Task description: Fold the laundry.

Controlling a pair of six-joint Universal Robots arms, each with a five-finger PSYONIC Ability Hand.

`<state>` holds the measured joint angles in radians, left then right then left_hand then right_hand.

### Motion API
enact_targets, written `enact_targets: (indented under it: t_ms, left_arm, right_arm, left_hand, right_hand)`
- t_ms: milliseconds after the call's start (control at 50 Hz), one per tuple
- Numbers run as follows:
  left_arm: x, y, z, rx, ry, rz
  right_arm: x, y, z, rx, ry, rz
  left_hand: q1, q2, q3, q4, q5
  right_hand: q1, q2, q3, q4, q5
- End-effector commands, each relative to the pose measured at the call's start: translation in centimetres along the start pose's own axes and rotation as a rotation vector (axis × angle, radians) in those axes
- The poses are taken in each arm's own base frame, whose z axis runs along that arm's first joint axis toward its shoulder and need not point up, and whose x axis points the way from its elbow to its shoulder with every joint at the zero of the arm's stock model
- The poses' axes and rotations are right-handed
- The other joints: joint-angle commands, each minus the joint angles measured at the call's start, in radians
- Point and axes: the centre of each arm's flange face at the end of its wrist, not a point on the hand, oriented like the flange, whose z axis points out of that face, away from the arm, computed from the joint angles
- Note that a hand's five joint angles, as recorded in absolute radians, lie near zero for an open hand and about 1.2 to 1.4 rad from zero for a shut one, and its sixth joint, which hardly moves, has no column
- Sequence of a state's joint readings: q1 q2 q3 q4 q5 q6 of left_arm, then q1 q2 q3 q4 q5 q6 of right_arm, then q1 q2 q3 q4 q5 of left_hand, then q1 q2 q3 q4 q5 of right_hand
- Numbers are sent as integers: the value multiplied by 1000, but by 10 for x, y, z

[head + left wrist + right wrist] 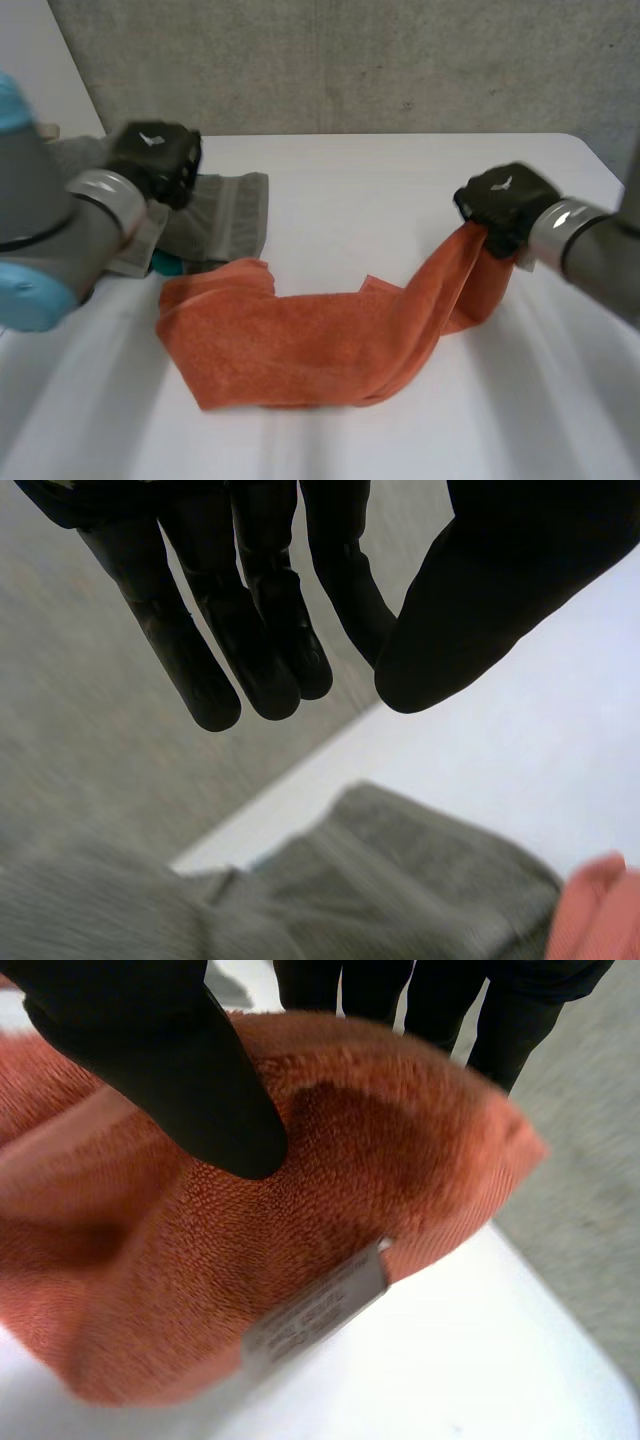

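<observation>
Beneath my left robot hand (155, 160), which hovers nearly closed, holding nothing, a grey towel (228, 215) lies bunched on the white worktop (380, 190). Beside it, toward my right robot hand (505, 205), the orange towel (300, 345) sprawls rumpled. Its far end rises off the worktop, pinched between that hand's thumb (160, 1070) and fingers, with a white label (320, 1310) near the thumb.

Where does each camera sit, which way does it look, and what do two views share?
Head view: behind the arms, looking down at the white table; both arms, left hand and right hand show.
Left wrist view: on that wrist, along its nearly closed hand toward the grey towel.
Right wrist view: on that wrist, at the orange towel its hand pinches.
Both wrist views show the orange towel.
</observation>
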<state>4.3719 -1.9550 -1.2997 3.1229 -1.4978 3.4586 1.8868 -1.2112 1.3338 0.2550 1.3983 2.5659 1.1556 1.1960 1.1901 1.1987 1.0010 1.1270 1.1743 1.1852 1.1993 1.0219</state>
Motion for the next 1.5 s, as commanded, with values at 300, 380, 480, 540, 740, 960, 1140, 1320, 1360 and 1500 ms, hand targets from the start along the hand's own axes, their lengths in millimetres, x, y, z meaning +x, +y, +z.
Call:
enact_targets:
  t_ms: [300, 380, 480, 540, 740, 960, 1140, 1320, 1360, 1500]
  left_arm:
    - [28, 29, -106, -255, 190, -104]
    - [43, 57, -133, -347, 273, -101]
    - [52, 81, -135, -340, 298, -40]
    - [56, 95, -123, -309, 295, -2]
    - [69, 122, -92, -312, 291, 45]
    - [60, 88, -101, -267, 221, 61]
    - [32, -19, -165, -48, 174, 19]
    - [5, -48, -122, 20, 65, 11]
    - [4, -39, -94, -14, 59, 19]
    - [15, 0, -16, -97, 67, 70]
  right_arm:
    - [12, 43, 55, -64, 201, 61]
    - [11, 44, 54, -67, 198, 62]
    - [10, 44, 53, -66, 190, 61]
    - [6, 43, 50, -64, 177, 60]
    - [1, 40, 40, -54, 166, 56]
    - [14, 26, 22, -38, 182, 30]
    - [20, 21, -19, -190, 72, -191]
    - [22, 14, -14, -127, 90, -157]
    - [17, 17, -8, -120, 84, -139]
    - [2, 28, 16, -97, 82, -81]
  left_hand:
    - [-810, -850, -845, -853, -830]
    - [-804, -845, -839, -847, -824]
    - [-766, -807, -801, -809, -786]
    - [-675, -715, -710, -718, -695]
    - [-105, -146, -140, -148, -125]
    - [241, 200, 206, 198, 221]
    - [241, 200, 206, 198, 221]
    - [241, 200, 206, 198, 221]
    - [241, 200, 206, 198, 221]
    - [241, 200, 206, 198, 221]
  right_hand:
    - [269, 222, 211, 197, 200]
    - [269, 222, 211, 197, 200]
    - [269, 222, 211, 197, 200]
    - [269, 222, 211, 197, 200]
    - [269, 222, 211, 197, 200]
    - [269, 222, 211, 197, 200]
    - [269, 222, 211, 197, 200]
    - [269, 222, 211, 197, 200]
    - [269, 222, 211, 197, 200]
    - [269, 222, 211, 197, 200]
